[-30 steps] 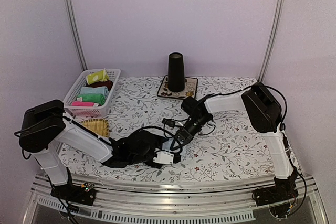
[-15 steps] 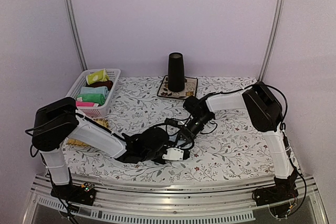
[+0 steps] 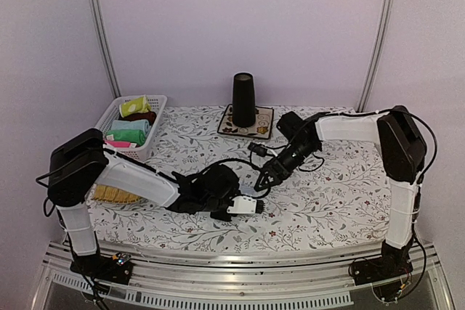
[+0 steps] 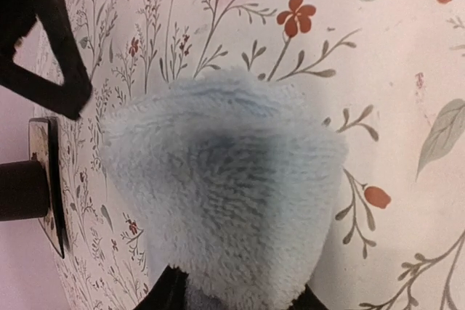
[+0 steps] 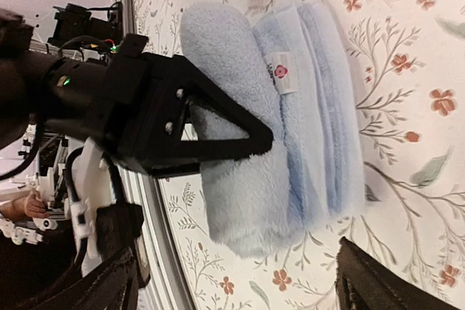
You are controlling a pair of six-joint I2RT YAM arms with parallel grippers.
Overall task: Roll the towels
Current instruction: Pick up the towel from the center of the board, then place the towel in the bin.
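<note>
The light blue towel (image 5: 290, 121) lies on the flowered tablecloth, partly rolled into a thick roll with folded layers beside it. In the left wrist view the towel (image 4: 225, 179) fills the middle, and my left gripper (image 4: 232, 299) is shut on its roll. From above, the towel (image 3: 247, 206) shows pale at the tip of the left gripper (image 3: 236, 201). My right gripper (image 3: 263, 181) hangs just beyond it. Its jaws stand open with nothing between them (image 5: 240, 288). A yellow-green cloth (image 3: 134, 107) lies in the white basket.
The white basket (image 3: 161, 107) at the back left holds several folded cloths. A black cup (image 3: 243, 99) stands upside down on a flowered mat (image 3: 263, 125) at the back. A straw tray (image 3: 112, 194) lies under the left arm. Loose cables (image 3: 254, 149) trail from the right wrist.
My left gripper has closed on the blue towel and moved right with it. My right gripper has opened and drawn back to the right, off the towel.
</note>
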